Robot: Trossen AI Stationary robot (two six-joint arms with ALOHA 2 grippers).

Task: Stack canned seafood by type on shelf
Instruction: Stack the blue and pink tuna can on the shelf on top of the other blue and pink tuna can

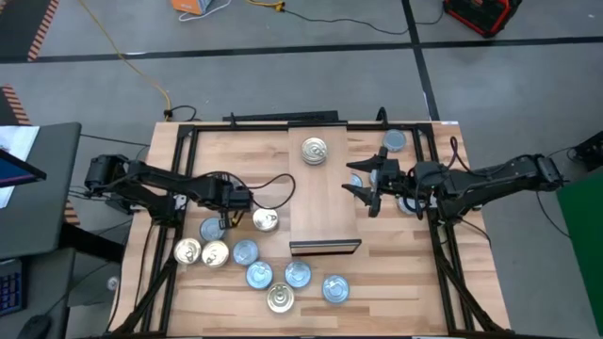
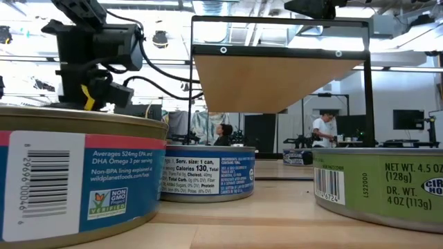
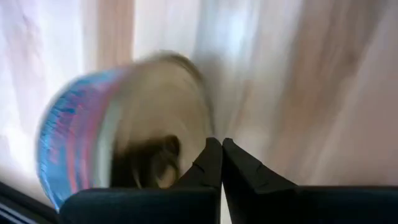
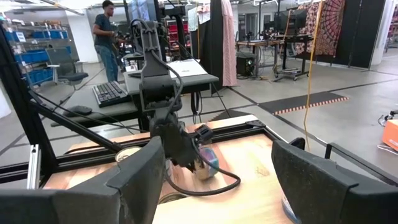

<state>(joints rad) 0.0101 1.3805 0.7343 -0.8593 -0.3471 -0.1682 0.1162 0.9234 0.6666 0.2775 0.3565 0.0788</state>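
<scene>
The shelf (image 1: 325,202) is a light-wood board in the table's middle, with one silver-gold tin (image 1: 315,151) at its far end. Several tins, light-blue and silver-gold, lie in a cluster (image 1: 247,268) at the near left. My left gripper (image 1: 229,218) is shut, low over the table beside a tilted silver-gold-topped tin (image 3: 124,143) (image 1: 266,220). My right gripper (image 1: 363,184) (image 4: 227,186) hangs open at the shelf's right edge and touches nothing. Light-blue tins (image 1: 396,141) (image 1: 411,204) lie near it. My left gripper's shut fingers (image 3: 211,162) stand right at the rim of the tilted tin (image 3: 202,134), pointing steeply down. The view is blurred, so I cannot tell whether they touch it.
A black metal frame (image 1: 179,169) borders the table on both sides, and a black cable (image 1: 273,193) loops from the left arm. In the low view, large tins (image 2: 76,180) (image 2: 381,183) fill the near edge. People stand in the room beyond.
</scene>
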